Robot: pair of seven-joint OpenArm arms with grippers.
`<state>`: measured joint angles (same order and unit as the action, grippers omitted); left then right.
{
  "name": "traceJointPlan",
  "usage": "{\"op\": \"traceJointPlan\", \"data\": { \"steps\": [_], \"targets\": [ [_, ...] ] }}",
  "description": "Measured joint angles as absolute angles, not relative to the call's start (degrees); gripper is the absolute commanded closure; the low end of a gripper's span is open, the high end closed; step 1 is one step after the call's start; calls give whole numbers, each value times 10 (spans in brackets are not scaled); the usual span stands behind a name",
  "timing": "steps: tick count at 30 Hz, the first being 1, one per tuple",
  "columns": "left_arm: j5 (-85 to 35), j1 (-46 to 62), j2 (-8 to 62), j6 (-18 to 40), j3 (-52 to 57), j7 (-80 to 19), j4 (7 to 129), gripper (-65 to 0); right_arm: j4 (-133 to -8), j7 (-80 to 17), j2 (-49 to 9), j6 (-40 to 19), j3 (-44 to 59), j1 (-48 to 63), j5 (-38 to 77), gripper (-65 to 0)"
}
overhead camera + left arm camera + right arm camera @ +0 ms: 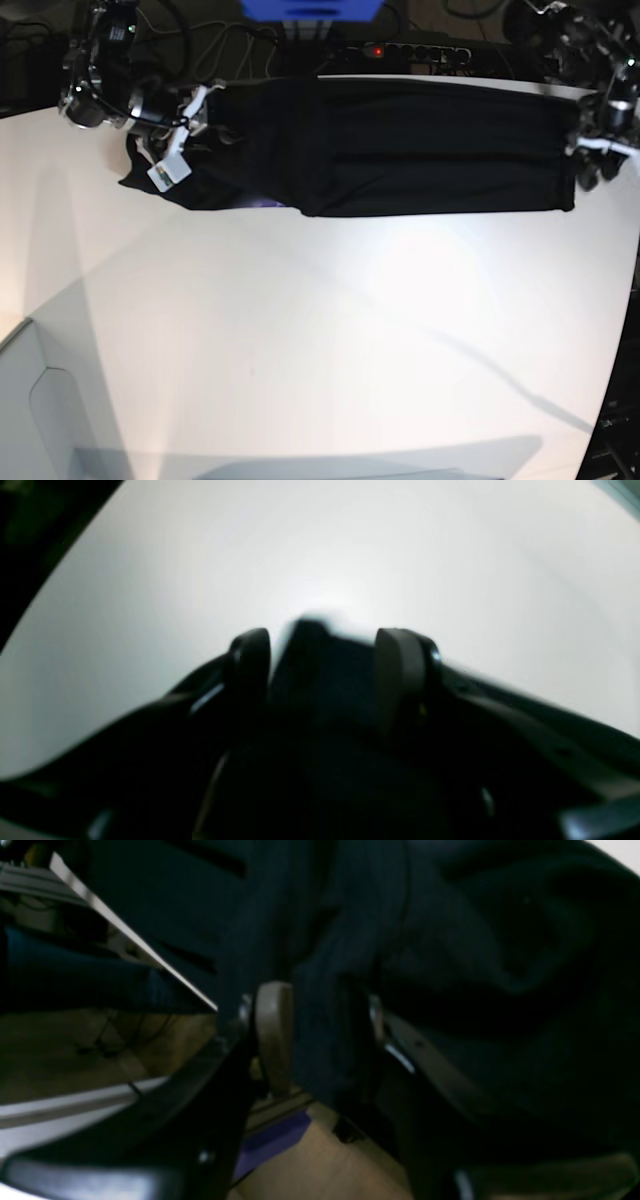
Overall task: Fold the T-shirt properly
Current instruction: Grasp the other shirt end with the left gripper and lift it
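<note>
Stretched along the table's (320,330) far edge, the T-shirt (400,150) lies under the part-open right gripper (320,1035), while the left gripper (325,655) stands open near its other end, and an uneven pull could bunch the fold.

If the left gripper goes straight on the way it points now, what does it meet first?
Probably the white table. The left gripper has nothing between its fingers; beyond them the wrist view shows only bare table, though depth is unclear.
</note>
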<state>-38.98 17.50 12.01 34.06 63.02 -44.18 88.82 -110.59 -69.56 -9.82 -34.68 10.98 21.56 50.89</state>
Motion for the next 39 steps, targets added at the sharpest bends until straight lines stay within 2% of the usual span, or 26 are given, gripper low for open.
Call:
{"op": "traceJointPlan", "data": {
  "steps": [4,6,8,11,24,31,36,39],
  "targets": [
    [-460,174,159,340,719,-552,763,-465,-1106,-696,-97,-347,110,216,509,-206],
    [-494,177,193,338,727,-555,704,-491,-1106,-694,-98,-347,110,216,509,-206],
    [-515,177,218,347,726,-552,658,-490,-1106,-694,-98,-347,110,216,509,-206],
    [-523,173,231,395,723,-559,603,-490,-1106,-694,-98,-347,110,216,509,-206],
    [-526,142,230,395,688,-555,583,-491,-1106,-694,-98,-347,110,216,509,-206],
    [-521,99,230,395,689,-614,583,-491,-1106,-694,-98,-347,110,216,509,-206],
    [-522,97,225,395,687,-611,583,-491,-1106,-694,-98,-347,110,216,509,-206],
    [-530,99,225,396,648,-597,583,-491,-1106,-694,-98,-347,110,216,509,-206]
  ]
}}
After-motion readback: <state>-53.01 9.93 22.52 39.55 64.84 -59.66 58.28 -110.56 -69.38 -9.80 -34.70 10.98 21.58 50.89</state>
